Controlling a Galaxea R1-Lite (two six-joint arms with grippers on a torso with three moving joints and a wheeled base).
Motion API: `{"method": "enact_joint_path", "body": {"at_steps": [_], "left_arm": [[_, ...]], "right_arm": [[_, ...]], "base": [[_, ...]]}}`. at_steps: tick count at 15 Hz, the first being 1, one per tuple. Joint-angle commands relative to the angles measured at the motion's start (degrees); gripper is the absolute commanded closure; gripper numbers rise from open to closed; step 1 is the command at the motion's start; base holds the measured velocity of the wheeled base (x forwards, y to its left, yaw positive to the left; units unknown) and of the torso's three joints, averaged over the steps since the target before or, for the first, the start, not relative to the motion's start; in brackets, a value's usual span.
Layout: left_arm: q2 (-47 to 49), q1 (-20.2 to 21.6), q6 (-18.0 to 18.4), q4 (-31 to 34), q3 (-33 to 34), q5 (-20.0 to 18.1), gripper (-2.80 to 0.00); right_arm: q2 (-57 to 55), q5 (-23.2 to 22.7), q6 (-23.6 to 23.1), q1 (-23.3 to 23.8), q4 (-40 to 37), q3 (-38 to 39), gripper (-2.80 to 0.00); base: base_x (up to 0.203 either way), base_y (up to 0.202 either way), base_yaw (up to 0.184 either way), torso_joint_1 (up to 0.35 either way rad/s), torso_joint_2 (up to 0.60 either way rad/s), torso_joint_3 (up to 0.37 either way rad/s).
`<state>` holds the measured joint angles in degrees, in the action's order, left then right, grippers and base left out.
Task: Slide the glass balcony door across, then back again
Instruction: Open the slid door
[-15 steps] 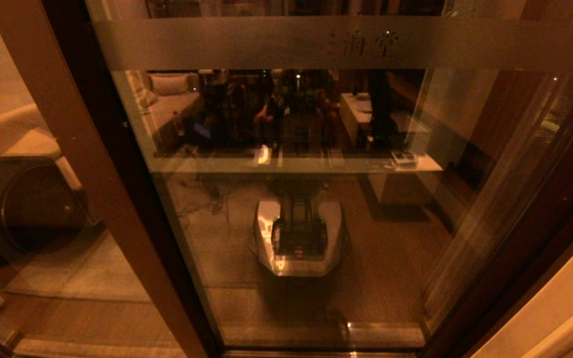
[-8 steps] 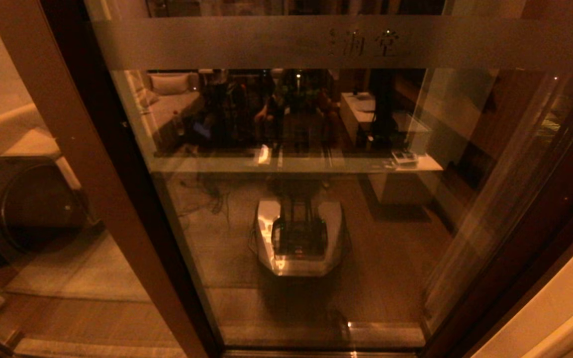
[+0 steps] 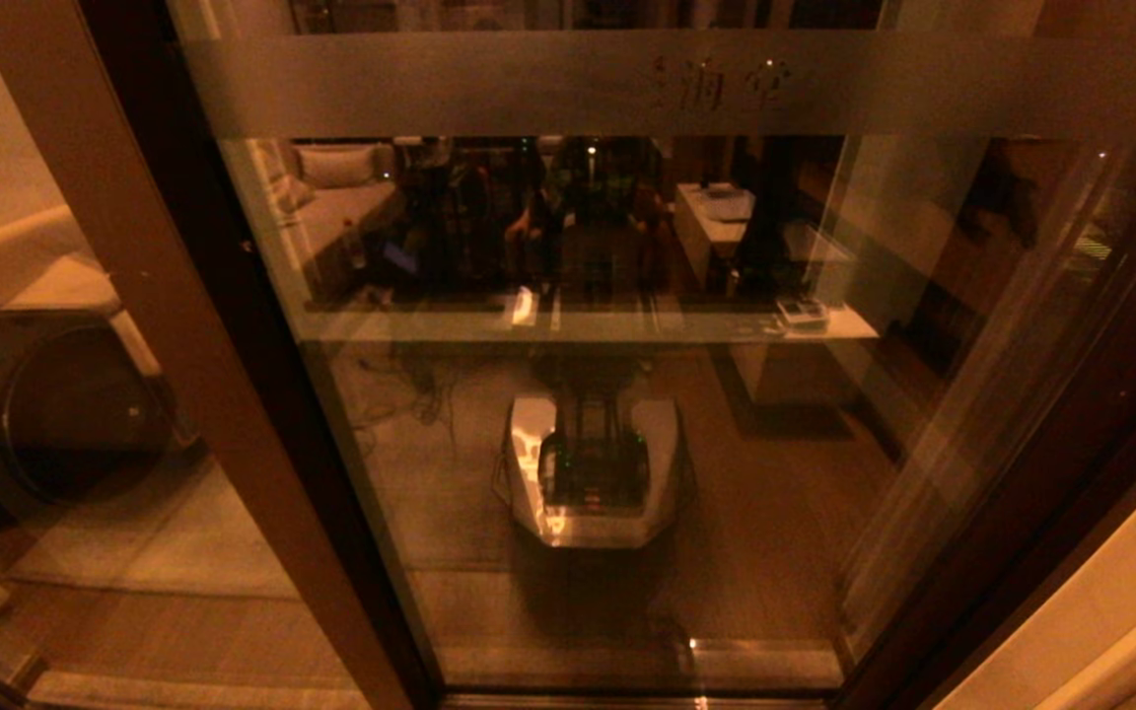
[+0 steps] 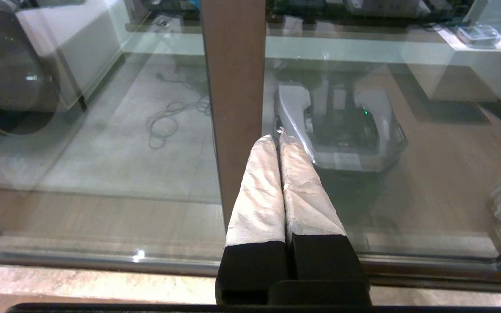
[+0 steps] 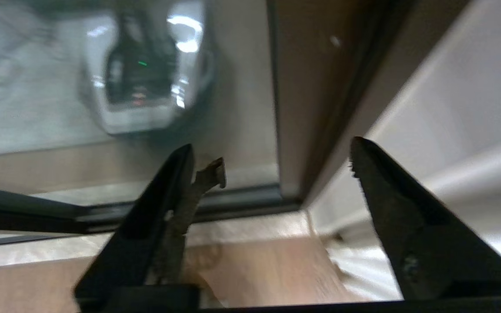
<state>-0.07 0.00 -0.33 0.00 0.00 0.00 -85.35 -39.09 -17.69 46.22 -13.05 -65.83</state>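
Brown framing runs upright along the near edge of the glass balcony door (image 5: 233, 100), and my right gripper (image 5: 272, 156) hangs just short of that upright with its jaws spread wide, the frame's long axis standing vertical ahead of the fingers and a pale wall (image 5: 450, 108) close beside it. My left gripper (image 4: 278, 139) sits parked, fingers pressed together and holding nothing, facing the other brown post (image 4: 233, 87). Nothing stands between my right fingers and the frame, so I judge the right arm the nearer one for the push.

You're facing the glass balcony door (image 3: 627, 414) head-on; its frosted band (image 3: 529, 84) with faint characters runs across the far top. Dark brown frame post (image 3: 183, 325) on the left. Robot base reflection (image 3: 593, 473) sits centre in the pane.
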Motion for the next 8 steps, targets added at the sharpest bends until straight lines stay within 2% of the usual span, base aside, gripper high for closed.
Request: {"method": "enact_joint_path", "body": {"at_steps": [1, 4, 8], "left_arm": [[0.1, 0.0, 0.0, 0.0, 0.1, 0.0, 0.0], [0.1, 0.0, 0.0, 0.0, 0.1, 0.0, 0.0], [0.1, 0.0, 0.0, 0.0, 0.1, 0.0, 0.0]], "right_arm": [[-4.3, -2.6, -0.1, 0.1, 1.6, -0.5, -2.8], [-6.3, -6.3, 0.1, 0.0, 8.5, -0.9, -2.8], [-8.0, -6.0, 0.0, -1.0, 13.1, 0.3, -2.8]], "base": [[0.0, 0.0, 0.0, 0.0, 0.0, 0.0], [0.0, 0.0, 0.0, 0.0, 0.0, 0.0], [0.0, 0.0, 0.0, 0.0, 0.0, 0.0]]}}
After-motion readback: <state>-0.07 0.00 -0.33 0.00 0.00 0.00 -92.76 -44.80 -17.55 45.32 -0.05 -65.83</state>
